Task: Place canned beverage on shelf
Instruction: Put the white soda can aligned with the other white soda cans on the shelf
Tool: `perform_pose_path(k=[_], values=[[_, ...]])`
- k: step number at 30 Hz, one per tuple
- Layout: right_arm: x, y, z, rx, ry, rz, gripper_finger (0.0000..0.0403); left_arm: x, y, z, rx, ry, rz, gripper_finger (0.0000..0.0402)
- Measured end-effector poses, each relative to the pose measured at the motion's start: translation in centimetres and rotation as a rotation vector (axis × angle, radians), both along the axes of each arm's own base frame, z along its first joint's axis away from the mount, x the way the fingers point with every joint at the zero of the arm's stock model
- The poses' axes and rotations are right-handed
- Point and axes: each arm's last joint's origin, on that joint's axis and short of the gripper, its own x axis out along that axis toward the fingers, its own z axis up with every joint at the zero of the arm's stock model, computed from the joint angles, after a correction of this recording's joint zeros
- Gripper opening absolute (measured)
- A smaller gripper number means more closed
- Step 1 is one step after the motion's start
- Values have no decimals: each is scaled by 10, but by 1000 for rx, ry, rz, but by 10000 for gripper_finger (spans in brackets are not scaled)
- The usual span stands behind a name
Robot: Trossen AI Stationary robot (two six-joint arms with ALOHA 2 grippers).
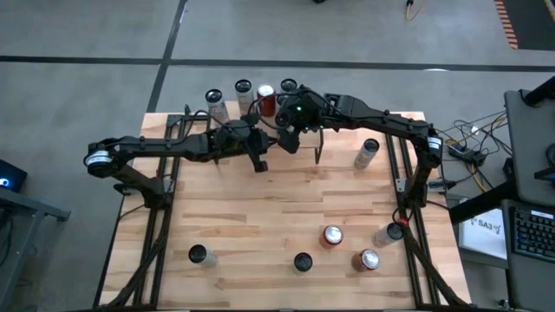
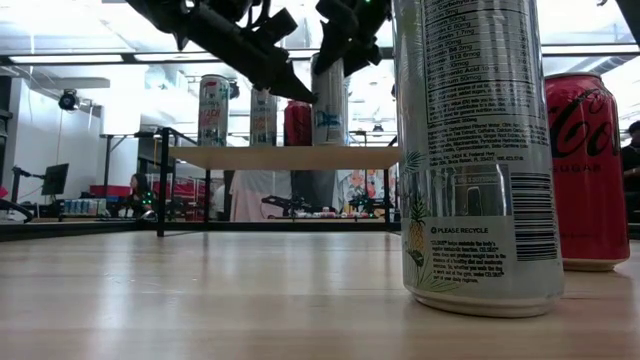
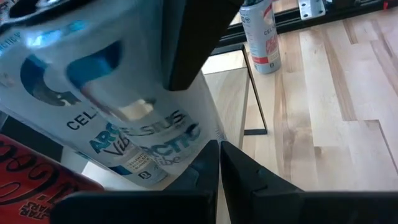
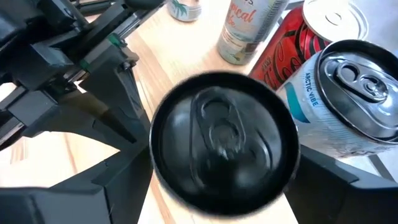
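Observation:
The shelf point(image 2: 290, 157) stands at the table's far middle with a row of cans on its board. A white and blue canned beverage with a black top point(image 4: 224, 146) stands upright on the board point(image 2: 328, 105), next to a red can point(image 2: 297, 122). My right gripper point(image 1: 290, 121) is above it, open, one finger on either side of the can near its top. Whether the fingers touch the can does not show. My left gripper point(image 3: 219, 168) is shut with nothing in it, hovering just left of that can point(image 1: 258, 160) over the shelf's near edge.
Another white and blue can point(image 4: 354, 93), a red can point(image 4: 292, 37) and several more stand close behind on the shelf. Loose cans stand on the table near the front edge point(image 1: 332, 236) point(image 1: 368, 260) point(image 1: 302, 262) point(image 1: 201, 255) and at the right point(image 1: 367, 154).

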Motion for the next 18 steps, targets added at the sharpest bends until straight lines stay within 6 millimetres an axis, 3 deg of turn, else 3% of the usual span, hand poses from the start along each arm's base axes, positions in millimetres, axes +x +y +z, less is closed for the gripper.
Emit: perform_pose_path(k=[18], values=[[-7,1,24,-55,-26,-28,301,1,0,4,-29,-48,17,0]])
